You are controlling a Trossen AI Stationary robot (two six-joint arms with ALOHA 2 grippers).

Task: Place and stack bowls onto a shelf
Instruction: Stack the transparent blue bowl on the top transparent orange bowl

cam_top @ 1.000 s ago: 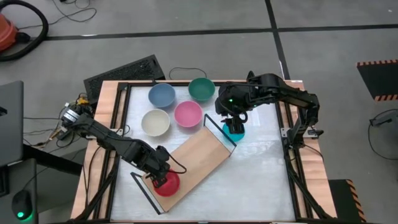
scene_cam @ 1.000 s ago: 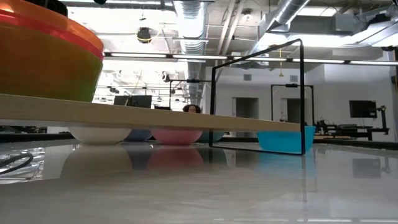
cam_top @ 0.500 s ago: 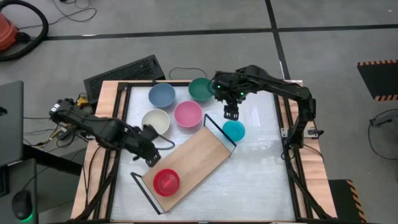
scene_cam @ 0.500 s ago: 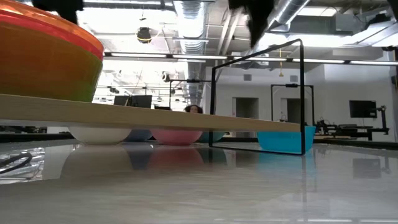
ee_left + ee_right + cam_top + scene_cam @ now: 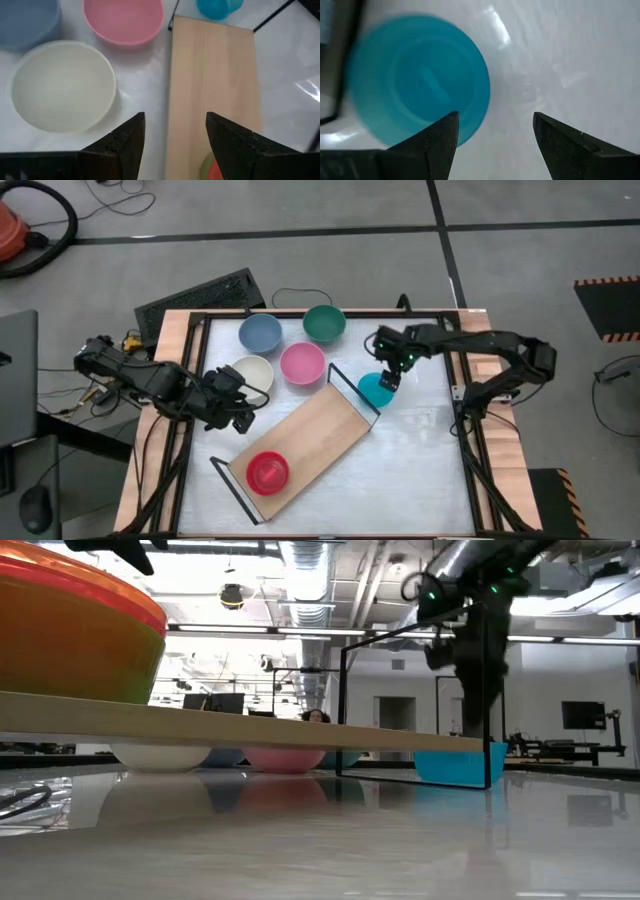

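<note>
Bowls: we count six in the high view. The blue bowl (image 5: pixel 260 332) and teal bowl (image 5: pixel 324 322) sit along the upper middle of the frame, the cream bowl (image 5: pixel 252 373) and pink bowl (image 5: pixel 302 363) just below them.
Red bowl (image 5: pixel 268 472): it rests on the lower left end of the shelf; in the low view its side fills the upper left corner, and a lime green band shows under the red rim.
Cyan bowl (image 5: pixel 376 389): we see it on the table just beside the shelf's upper right wire frame, right of centre.
Shelf (image 5: pixel 315 435): the light-wood board lies diagonally across the middle of the frame, from lower left to upper right, with a black wire loop at each short end.
Left gripper (image 5: pixel 238 402): we find it left of centre, between the cream bowl and the shelf's long edge. Its fingers (image 5: pixel 125 142) stand well apart and hold nothing; in the left wrist view they straddle the board's edge, with the cream bowl off to one side.
Right gripper (image 5: pixel 392 380): it hangs right of centre, at the cyan bowl's right edge. Its fingers (image 5: pixel 436 140) are spread wide and empty; in the right wrist view one finger overlaps the bowl's rim and the other lies over bare table. We cannot tell whether they touch the bowl.
Table (image 5: pixel 420 470): white top with a wooden border.
</note>
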